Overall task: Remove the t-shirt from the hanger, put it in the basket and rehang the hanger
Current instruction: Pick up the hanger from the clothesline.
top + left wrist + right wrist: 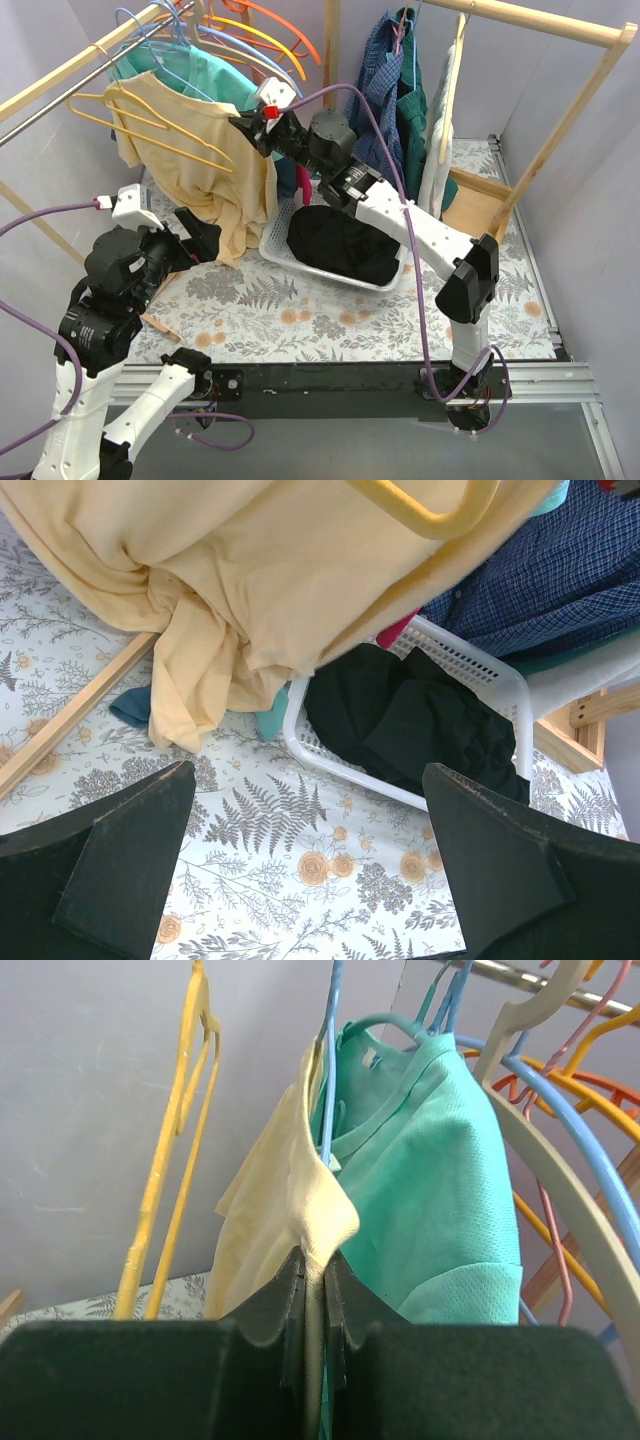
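A pale yellow t-shirt [200, 150] hangs on the rack at the upper left, on a light blue hanger [328, 1080] in the right wrist view; its hem pools on the table. A yellow hanger [150, 125] lies across its front. My right gripper [243, 128] is shut on the t-shirt's shoulder fabric [310, 1200], pinched between the pads [290, 1290]. My left gripper [205, 232] is open and empty, well above the table beside the shirt's hanging hem [200, 680].
A mint-green shirt [430, 1180] hangs right behind the yellow one. Several empty hangers [270, 35] crowd the rail. A white basket [280, 250] holds black clothing [345, 242]. Blue and green garments [390, 90] hang on a wooden rack [560, 110] at the right.
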You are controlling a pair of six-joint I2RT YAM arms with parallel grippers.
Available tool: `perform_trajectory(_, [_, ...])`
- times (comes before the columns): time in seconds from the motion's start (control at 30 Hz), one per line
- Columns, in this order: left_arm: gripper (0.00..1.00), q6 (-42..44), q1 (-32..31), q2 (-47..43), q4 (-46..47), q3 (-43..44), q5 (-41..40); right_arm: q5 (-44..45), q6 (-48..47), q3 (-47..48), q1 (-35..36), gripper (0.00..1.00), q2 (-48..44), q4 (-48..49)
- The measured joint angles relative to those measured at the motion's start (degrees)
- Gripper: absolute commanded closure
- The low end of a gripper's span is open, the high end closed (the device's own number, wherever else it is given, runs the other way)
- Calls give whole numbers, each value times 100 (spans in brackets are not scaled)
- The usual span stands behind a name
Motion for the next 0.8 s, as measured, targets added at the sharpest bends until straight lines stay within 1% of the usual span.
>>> perform_trajectory(0.3, [2,-2,0,-37,-17,0,0,13,76,-562,57,99,-662,361])
perform_trajectory(0.8, [2,-26,0,-94,-33,-2,0,98,146,-514,122,99,-750,732])
